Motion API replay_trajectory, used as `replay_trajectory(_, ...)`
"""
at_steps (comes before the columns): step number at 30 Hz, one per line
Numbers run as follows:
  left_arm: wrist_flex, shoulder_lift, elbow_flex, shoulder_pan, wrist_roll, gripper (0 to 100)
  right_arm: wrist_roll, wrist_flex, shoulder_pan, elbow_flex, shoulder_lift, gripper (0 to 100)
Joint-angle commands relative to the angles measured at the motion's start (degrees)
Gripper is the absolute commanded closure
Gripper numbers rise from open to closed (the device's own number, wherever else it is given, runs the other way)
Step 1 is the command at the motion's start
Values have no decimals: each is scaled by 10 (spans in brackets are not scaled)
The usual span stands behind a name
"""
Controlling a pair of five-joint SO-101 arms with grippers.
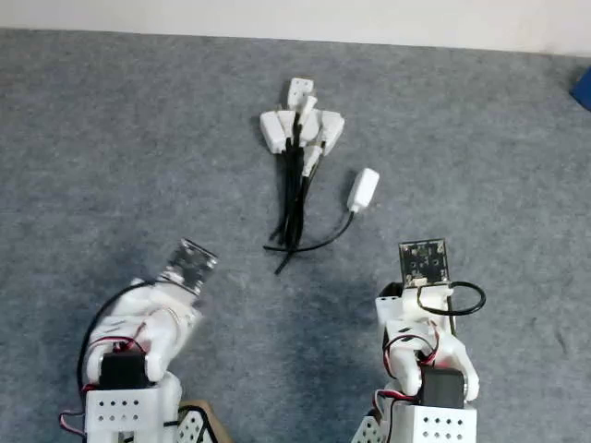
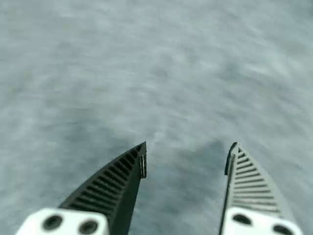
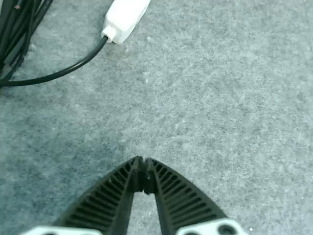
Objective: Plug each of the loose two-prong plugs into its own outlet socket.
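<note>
Here, left pincer [image 2: 188,147] gapes above carpet [image 2: 146,58]; right pincer [image 3: 143,162] is clenched empty near a loose plug [image 3: 125,16].

Roughly six white plug and socket heads [image 1: 364,189], one bundle of black cords [image 1: 294,208], two arms [image 1: 420,341].

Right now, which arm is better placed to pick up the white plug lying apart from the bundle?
Right, I'd say. The white plug lies on that arm's side, ahead of the right claw, which is shut and must open first. The left claw is open but faces bare carpet.
</note>
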Motion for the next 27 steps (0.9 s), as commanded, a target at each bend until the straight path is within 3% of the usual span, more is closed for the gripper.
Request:
replay_trajectory(1,-105,-2,-22,-80,7,736,11,-15,-1,43,-6,978)
replay_trajectory(8,-21,3,-255,-118,8,736,11,55,30,-129,-4,978)
replay_trajectory(17,48,33,-464,-22,110,736,52,84,30,-329,79,933)
replay_trajectory(21,74,167,-545,16,144,734,47,81,29,-413,249,933)
replay_trajectory(27,85,459,-698,70,166,736,-62,83,29,-622,538,933)
